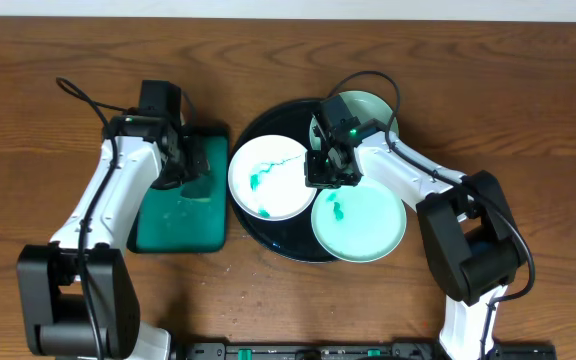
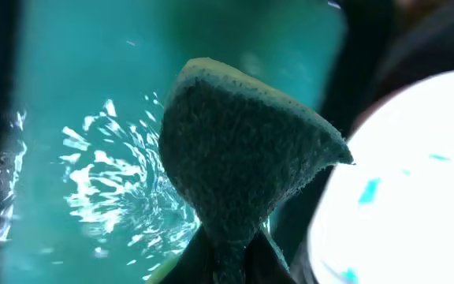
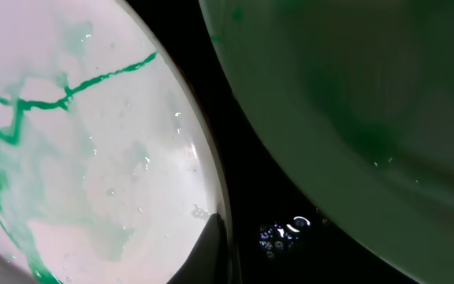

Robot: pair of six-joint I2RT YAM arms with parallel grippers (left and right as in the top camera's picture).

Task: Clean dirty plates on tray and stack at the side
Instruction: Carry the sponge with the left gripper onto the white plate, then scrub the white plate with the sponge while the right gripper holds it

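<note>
The black tray holds a white plate with teal smears and a mint plate with a small smear. A second mint plate lies at the tray's far side, partly under the right arm. My right gripper is shut on the white plate's right rim; a dark finger lies on that rim, beside the mint plate. My left gripper is shut on a dark green sponge above the sponge tray, left of the white plate.
The green rectangular sponge tray sits left of the black tray, with rippling water in it. Bare black tray floor shows between the two plates. Brown wooden table surrounds everything.
</note>
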